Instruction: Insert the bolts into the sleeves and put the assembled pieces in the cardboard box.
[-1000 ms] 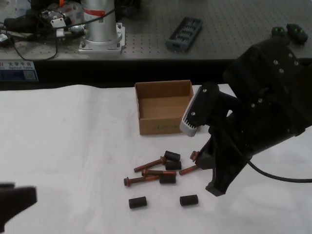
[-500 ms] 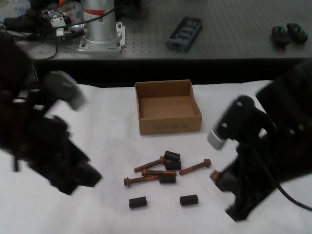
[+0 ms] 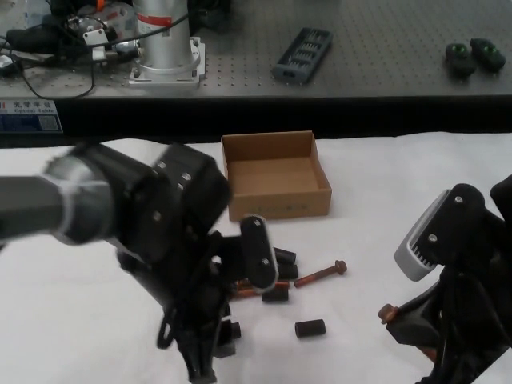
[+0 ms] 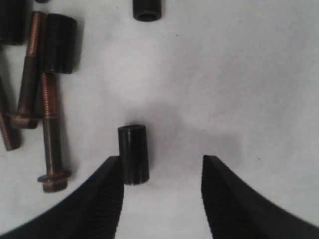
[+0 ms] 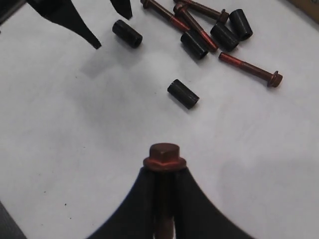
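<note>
My right gripper (image 5: pixel 164 186) is shut on a copper bolt (image 5: pixel 164 158), held off the white cloth at the near right, its hex head (image 3: pixel 388 312) sticking out. My left gripper (image 4: pixel 160 167) hangs open over a black sleeve (image 4: pixel 133 154) that lies close to one finger. Beside it lie two bolts (image 4: pixel 49 134) and another sleeve (image 4: pixel 59 36). In the high view the left arm (image 3: pixel 172 232) covers part of the pile; one bolt (image 3: pixel 320 274) and a loose sleeve (image 3: pixel 310 327) lie to its right. The cardboard box (image 3: pixel 276 206) stands behind, with nothing inside.
The right wrist view has the pile of several sleeves (image 5: pixel 194 45) and bolts (image 5: pixel 250 68), with the left gripper's fingers (image 5: pixel 75 20) by a lone sleeve (image 5: pixel 127 33). A dark bench with a metal post (image 3: pixel 164 40) runs behind the cloth.
The left arm swung in from the left and came down over the sleeves. The right arm lifted a bolt from the pile and drew back to the near right.
</note>
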